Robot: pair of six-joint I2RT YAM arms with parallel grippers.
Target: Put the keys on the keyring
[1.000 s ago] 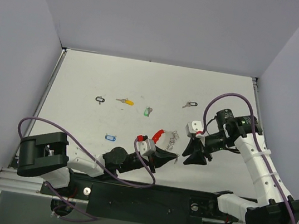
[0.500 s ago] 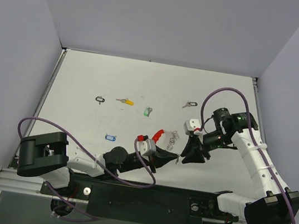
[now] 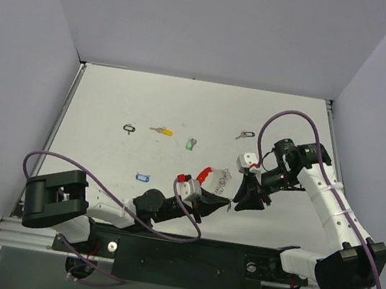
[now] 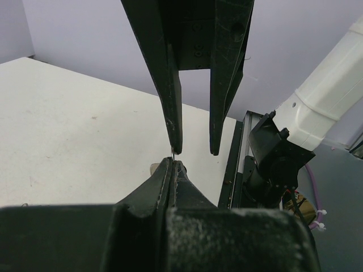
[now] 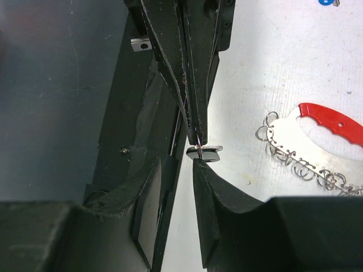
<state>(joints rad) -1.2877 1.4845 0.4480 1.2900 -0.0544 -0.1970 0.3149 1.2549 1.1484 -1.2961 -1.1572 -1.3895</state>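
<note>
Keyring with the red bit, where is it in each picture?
Top external: the keyring sits in the lower middle of the picture, just above the left gripper.
Right wrist: the keyring is at the right edge, with its red band above the silver loops.
Left wrist: not in it.
Shared landmark: the left gripper, jaws shut on a black-tagged key, shows in all three views.

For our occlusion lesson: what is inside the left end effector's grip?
A thin metal sliver and small black tag poke from the left end effector's shut tips; whatever is pinched inside is hidden.
</note>
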